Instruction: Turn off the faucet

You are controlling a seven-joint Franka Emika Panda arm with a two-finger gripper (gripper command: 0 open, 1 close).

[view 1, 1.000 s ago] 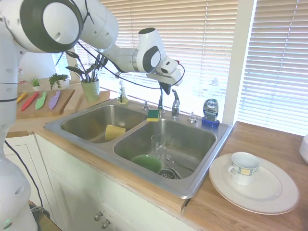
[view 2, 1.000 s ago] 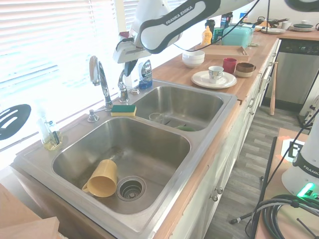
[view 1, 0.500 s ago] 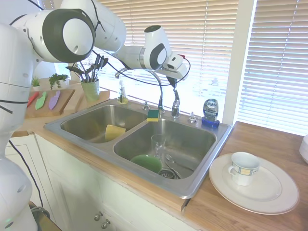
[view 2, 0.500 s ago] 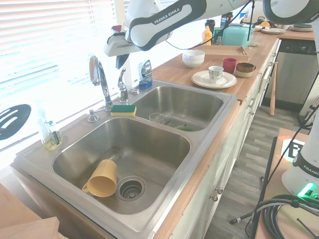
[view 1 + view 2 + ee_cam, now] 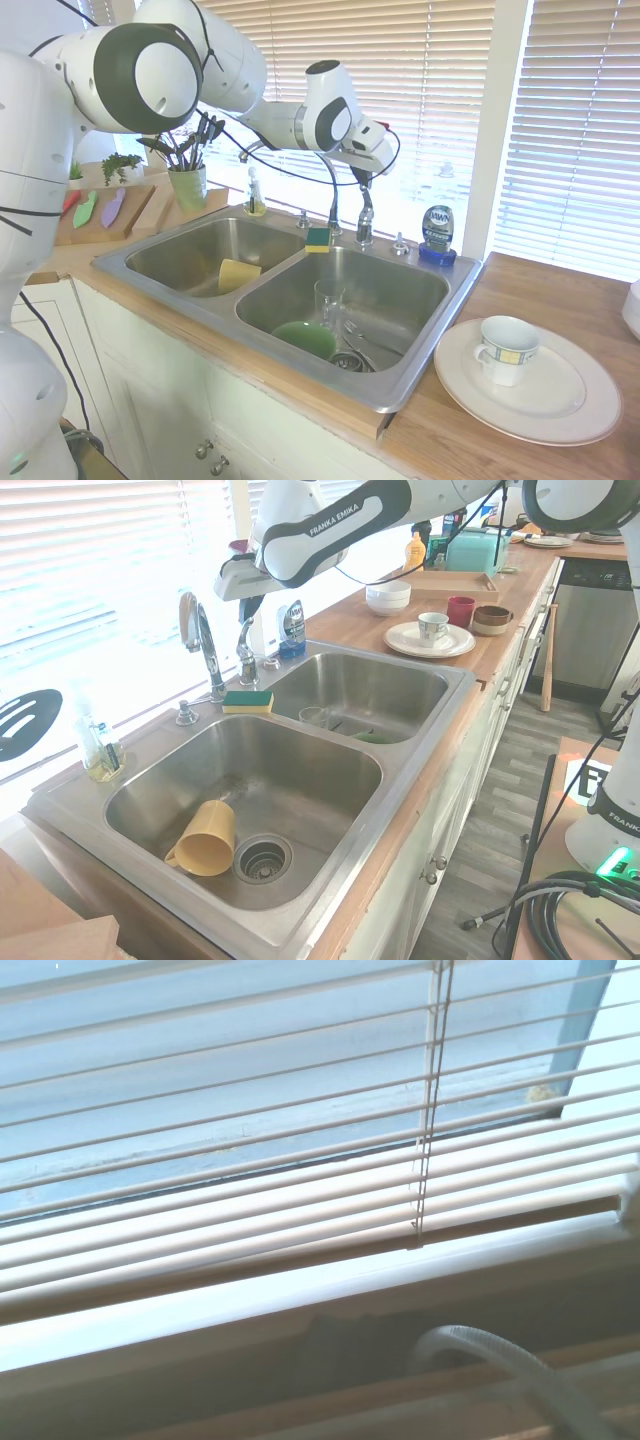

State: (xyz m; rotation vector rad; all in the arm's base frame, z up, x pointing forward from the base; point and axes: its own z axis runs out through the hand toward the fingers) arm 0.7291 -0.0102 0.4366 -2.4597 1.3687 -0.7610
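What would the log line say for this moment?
gripper above lever handle, not touching | faucet no water visible | sponge beside it

chrome faucet [image 5: 345, 195], yellow cup [image 5: 204, 839], green-yellow sponge [image 5: 248, 700], blue soap bottle [image 5: 437, 234]

a double stainless sink [image 5: 140, 262] is set in a wooden table [image 5: 560, 290]; one basin holds a yellow cup [image 5: 203, 840] on its side beside the drain, the other a clear glass [image 5: 328, 298] and a green bowl [image 5: 305, 339]. a yellow-green sponge [image 5: 247, 700] lies on the divider near the back rim, with a blue dish-soap bottle [image 5: 437, 232] at one rear corner and a small clear pump bottle [image 5: 254, 193] toward the other. a mug [image 5: 507, 349] stands on a white plate [image 5: 580, 400] on the table, and lowered blinds [image 5: 250, 1160] cover the window.
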